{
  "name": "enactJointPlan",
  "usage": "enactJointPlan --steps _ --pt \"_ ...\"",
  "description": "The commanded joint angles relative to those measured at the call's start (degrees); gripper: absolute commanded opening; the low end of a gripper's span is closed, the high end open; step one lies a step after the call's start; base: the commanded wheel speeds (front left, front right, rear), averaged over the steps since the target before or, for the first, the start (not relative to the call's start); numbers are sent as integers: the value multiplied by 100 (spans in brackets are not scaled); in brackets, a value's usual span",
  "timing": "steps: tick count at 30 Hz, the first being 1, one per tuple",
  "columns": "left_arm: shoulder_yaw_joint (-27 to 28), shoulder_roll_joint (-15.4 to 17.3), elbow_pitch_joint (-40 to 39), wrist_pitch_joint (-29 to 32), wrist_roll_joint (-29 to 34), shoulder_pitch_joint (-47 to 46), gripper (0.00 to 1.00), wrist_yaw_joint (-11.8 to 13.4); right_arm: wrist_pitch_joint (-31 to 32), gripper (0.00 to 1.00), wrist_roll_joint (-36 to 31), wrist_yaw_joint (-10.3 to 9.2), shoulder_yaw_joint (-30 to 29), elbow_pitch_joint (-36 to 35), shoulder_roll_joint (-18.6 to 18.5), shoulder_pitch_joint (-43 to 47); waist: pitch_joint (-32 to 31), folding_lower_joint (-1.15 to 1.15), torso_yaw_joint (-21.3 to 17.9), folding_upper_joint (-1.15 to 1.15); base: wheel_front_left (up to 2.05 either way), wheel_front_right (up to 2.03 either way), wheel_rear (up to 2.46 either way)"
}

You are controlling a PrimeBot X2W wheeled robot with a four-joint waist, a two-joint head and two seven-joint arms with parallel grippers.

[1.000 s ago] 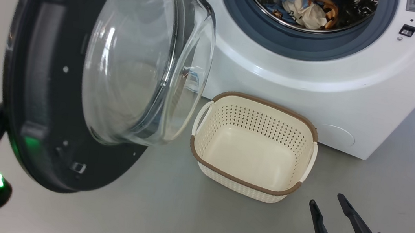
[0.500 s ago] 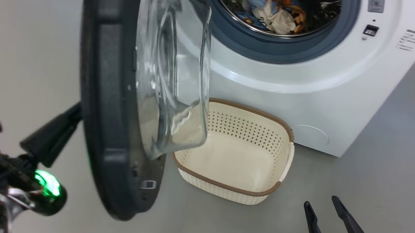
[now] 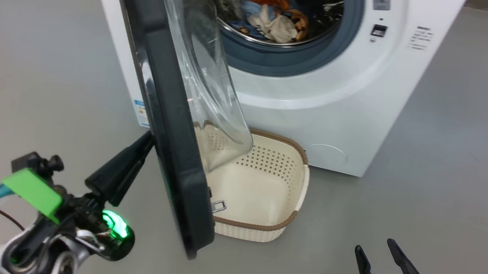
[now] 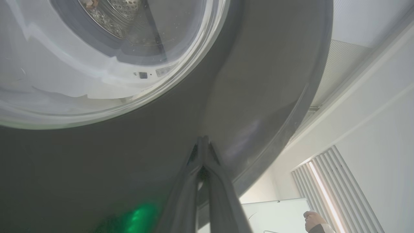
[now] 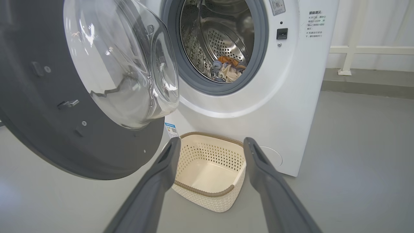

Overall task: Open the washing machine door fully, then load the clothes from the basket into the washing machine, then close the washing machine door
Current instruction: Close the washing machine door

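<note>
The washing machine stands with its steel drum showing, and the clothes lie inside the drum as a blue, orange and cream bundle. The washing machine door hangs half swung, edge-on in the head view, its glass bowl facing the opening. My left gripper is shut, and its tips press on the door's glossy outer face. The basket sits empty on the floor in front of the machine, partly behind the door. My right gripper is open and holds nothing, low at the right. In the right wrist view, the right gripper points at the basket, door and clothes.
Grey floor surrounds the machine on all sides. A small blue label sits on the machine's lower front. A person's hand shows far off in the left wrist view. A white rail runs along the wall behind the machine.
The head camera has shifted. The door has swung from showing its inner face to standing edge-on, nearer the opening, with my shut left gripper following against its outer face. The right gripper has moved right, away from the basket.
</note>
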Motion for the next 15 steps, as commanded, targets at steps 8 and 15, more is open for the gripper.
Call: enactJointPlan --steps 8,15 --pt "-319 49 585 -587 150 -683 0 -425 -28 100 -36 9 173 -134 -85 -57 16 0 -457 0 0 0 0" --pt "-506 49 1262 -909 50 -1190 0 -653 -28 100 -34 9 203 -124 -66 -84 21 0 -823 0 0 0 0"
